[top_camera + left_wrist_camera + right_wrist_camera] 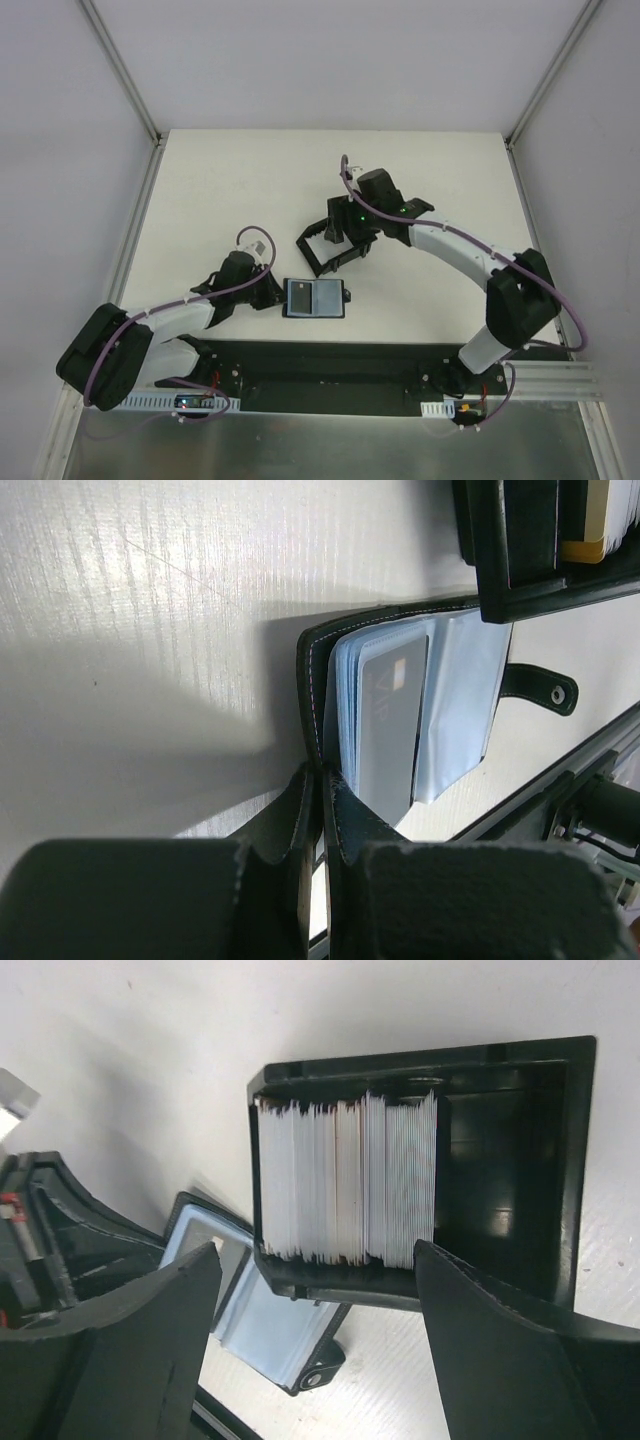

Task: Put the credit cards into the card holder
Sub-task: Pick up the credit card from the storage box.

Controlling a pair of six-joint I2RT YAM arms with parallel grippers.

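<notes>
Down low, the left pincer [322,785] was pressed together on the edge of the open card holder [318,680], one card [392,725] tucked in a sleeve [458,680] just ahead. Only the right wrist view made plain the right pincer [318,1250] spread wide, holding nothing, above credit cards [345,1180] standing in a black tray [520,1160].

The card holder [311,680] seems stitched leather, sleeves [462,695] glossy plastic.
</notes>
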